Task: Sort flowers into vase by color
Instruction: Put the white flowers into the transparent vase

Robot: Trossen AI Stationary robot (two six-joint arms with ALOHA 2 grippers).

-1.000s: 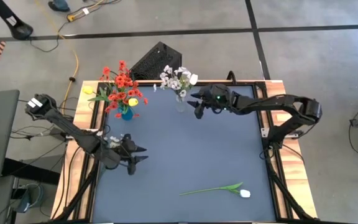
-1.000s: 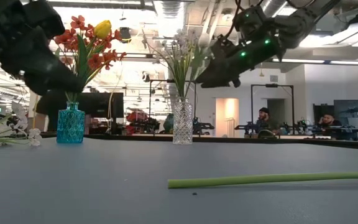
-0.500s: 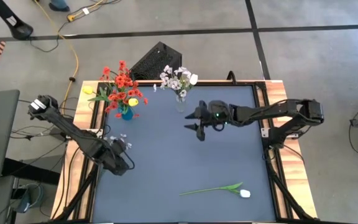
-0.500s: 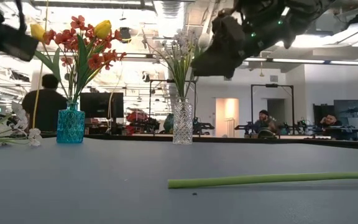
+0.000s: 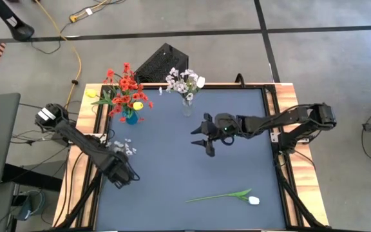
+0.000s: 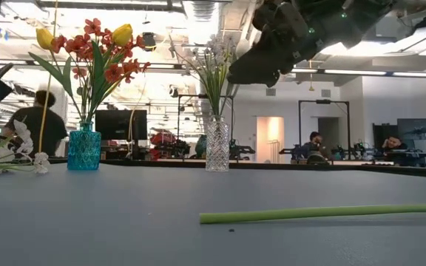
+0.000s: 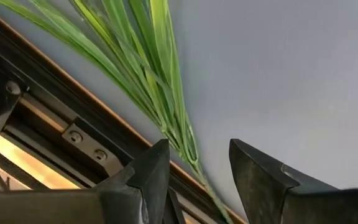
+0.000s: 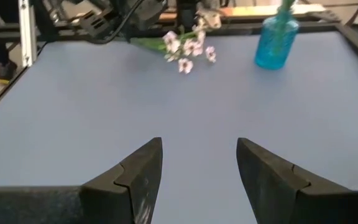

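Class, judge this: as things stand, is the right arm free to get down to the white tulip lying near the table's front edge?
Probably yes. The right gripper hangs open above bare mat, and the white tulip lies alone with nothing between them. The left gripper is off at the table's left edge.

The table [image 5: 237, 167] surface is a matt, smooth blue-grey mat, bordered by a light wood frame [image 5: 85, 154] with dark metal rails. The blue vase [image 6: 84, 148] is translucent glass with a faceted texture. The clear vase [image 6: 217, 145] is cut glass, glossy and patterned. The grippers' fingers [image 8: 135, 174] are matt black plastic. The tulip stem [image 6: 316, 213] appears smooth, matt green plastic.
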